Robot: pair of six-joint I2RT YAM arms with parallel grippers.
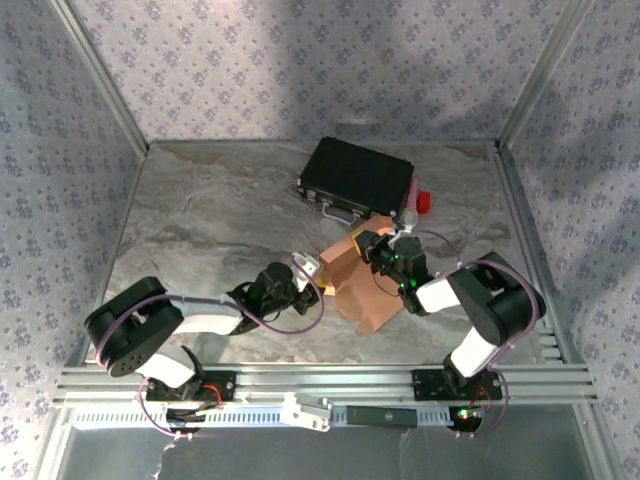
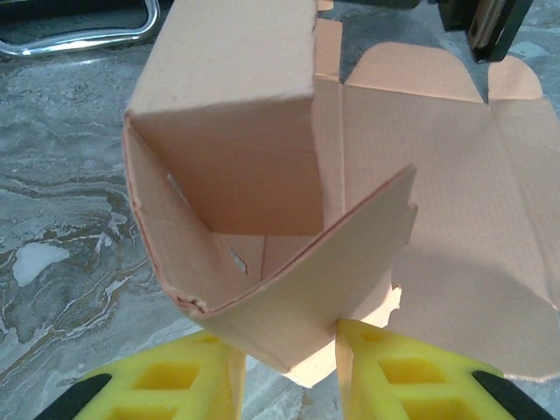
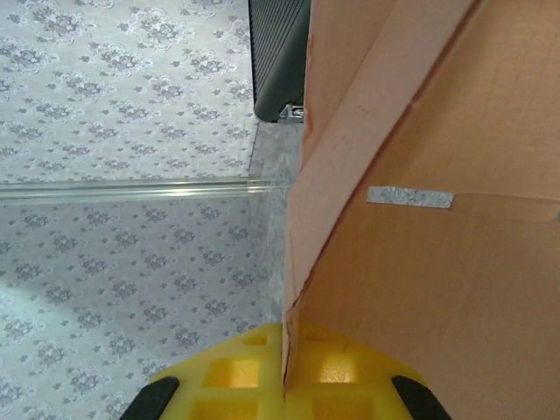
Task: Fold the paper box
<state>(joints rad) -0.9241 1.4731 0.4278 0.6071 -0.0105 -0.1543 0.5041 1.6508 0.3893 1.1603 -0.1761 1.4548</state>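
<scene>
Box: the paper box (image 1: 358,290) is half made. In the left wrist view (image 2: 262,175) some walls stand up around an open hollow, while the lid panel and its rounded flaps lie flat to the right.
Where it sits: on the table (image 1: 220,220), right of centre, between the two grippers and just on the near side of the case.
Near wall: it leans in at a slant instead of standing square, and its lower corner hangs down between the left fingers.
Left gripper: the left gripper (image 1: 312,268) is partway closed (image 2: 293,372). The bent corner of that wall sits loosely in the gap between the yellow fingers (image 2: 201,381), so I judge it not yet clamped on the cardboard.
Why there: a hold low on the wall would probably let the arm swing the panel upright about its crease.
Right gripper: the right gripper (image 1: 383,250) has its pads (image 3: 232,372) pressed together on a thin edge of the sheet (image 3: 284,376), with the box (image 3: 420,262) rising away from it.
Why there: a pinch on the far side likely anchors the box, so the left arm's pull does not drag it across the marble-patterned top.
Stage: about midway by my reading. The walls are up but not locked, and the lid is not yet closed.
Next move: it calls for squaring the slanted wall and tucking its tab.
Risk: thin card may buckle at the corner once it is pinched.
Slot: a small slot is cut through a panel near a crease, with the grey table showing through.
Case: a black case (image 1: 358,178) with a metal handle (image 2: 87,35) lies behind the box and has no part in the fold.
</scene>
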